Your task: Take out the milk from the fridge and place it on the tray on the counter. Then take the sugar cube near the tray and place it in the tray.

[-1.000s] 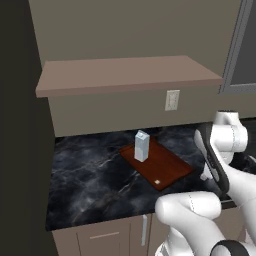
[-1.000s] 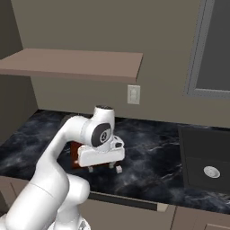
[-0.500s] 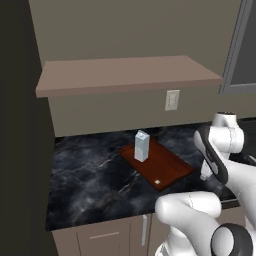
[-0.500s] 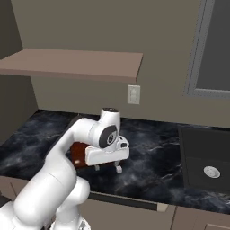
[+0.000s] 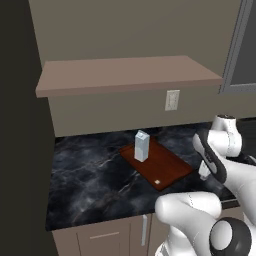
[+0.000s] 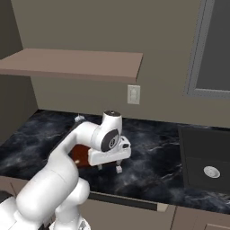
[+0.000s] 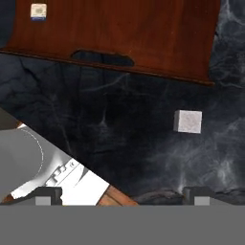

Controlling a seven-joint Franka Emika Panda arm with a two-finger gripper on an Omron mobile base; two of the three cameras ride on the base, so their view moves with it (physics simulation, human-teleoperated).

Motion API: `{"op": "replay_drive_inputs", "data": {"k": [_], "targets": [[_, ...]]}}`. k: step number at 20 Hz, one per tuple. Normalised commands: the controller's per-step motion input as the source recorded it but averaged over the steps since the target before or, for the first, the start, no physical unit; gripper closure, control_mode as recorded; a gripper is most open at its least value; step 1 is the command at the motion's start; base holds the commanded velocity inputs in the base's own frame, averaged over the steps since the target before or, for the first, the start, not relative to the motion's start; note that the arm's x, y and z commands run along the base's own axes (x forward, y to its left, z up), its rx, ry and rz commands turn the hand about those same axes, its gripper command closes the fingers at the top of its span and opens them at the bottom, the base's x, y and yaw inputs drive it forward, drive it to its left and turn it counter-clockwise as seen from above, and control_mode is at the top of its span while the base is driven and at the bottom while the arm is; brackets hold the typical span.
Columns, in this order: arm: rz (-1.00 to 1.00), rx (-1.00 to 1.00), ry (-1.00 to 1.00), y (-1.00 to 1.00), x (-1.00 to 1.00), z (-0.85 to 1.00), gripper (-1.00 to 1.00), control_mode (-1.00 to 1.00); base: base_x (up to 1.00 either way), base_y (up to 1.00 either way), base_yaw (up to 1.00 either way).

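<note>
Milk (image 5: 142, 146): I see it upright on the tray (image 5: 167, 170) – far end.
Sugar cube (image 7: 188, 121): on the counter (image 5: 95, 175), just beside the tray.
Gripper (image 6: 109, 167): jaws spread wide – nothing held, above the cube.

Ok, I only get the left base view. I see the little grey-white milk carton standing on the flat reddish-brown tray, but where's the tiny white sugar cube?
Observer: The hand view shows it. The tiny white sugar cube lies on the black marble-look counter, just off the flat reddish-brown tray and not touching its edge.
Operator: Is the robot's hand grabbing it?
Observer: No. In the hand view the two-finger gripper is wide open with nothing between its jaws. It looks down at the counter, and the cube sits much closer to one dark fingertip than to the other.
</note>
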Motion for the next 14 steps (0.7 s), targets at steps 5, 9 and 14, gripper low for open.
{"op": "replay_drive_inputs", "data": {"k": [5, 9, 14], "targets": [[-0.06, 0.00, -0.06, -0.02, 0.18, -0.27, -1.00, -1.00, 0.00, 0.00, 0.00], [-0.10, 0.00, -0.05, -0.05, 0.15, -0.29, -1.00, -1.00, 0.00, 0.00, 0.00], [-0.07, 0.00, -0.05, -0.25, 0.14, -0.21, -1.00, -1.00, 0.00, 0.00, 0.00]]}}
